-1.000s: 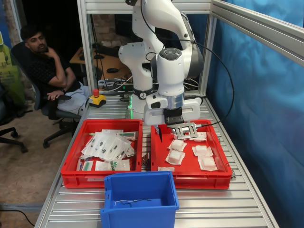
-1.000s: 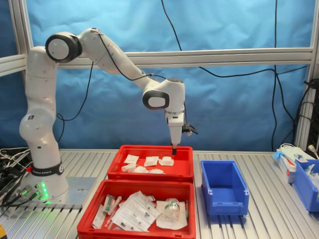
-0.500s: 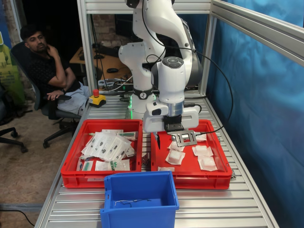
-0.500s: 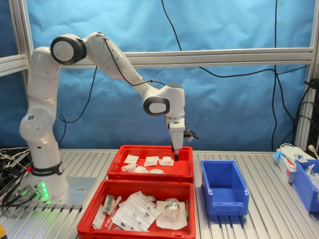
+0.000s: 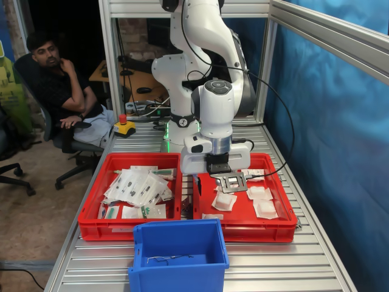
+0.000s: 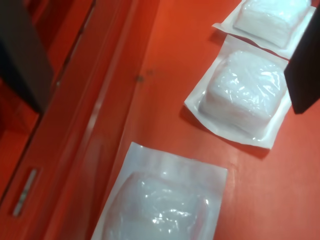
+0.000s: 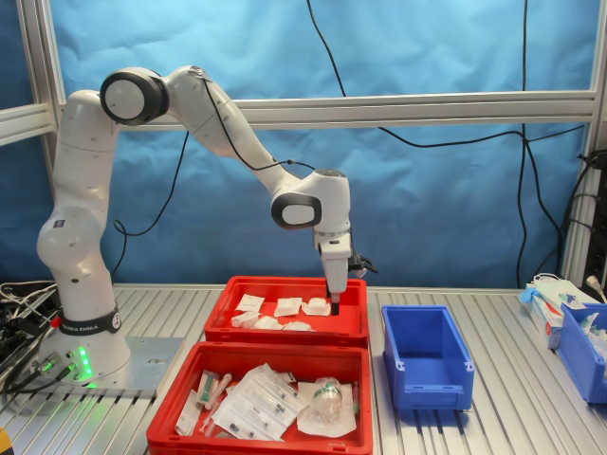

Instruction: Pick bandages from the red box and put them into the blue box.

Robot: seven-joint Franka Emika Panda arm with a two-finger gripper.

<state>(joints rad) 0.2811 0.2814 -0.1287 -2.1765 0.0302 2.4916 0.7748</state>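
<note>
On the ribbed metal desk (image 5: pixel 285 261), the red box (image 5: pixel 243 228) holds the bandages (image 5: pixel 224 201) loose on its floor, and the gripper (image 5: pixel 209 182) hangs above it with jaws spread, likely to straddle one, while the blue box (image 5: pixel 177 246) beside it waits.

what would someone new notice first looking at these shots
The white Panda arm arcs down from its base so that its gripper hovers over the red box of white bandages, open-jawed above the packets in the wrist view. The blue box stands at the second exterior view's right. A seated man watches at the first exterior view's left.
</note>
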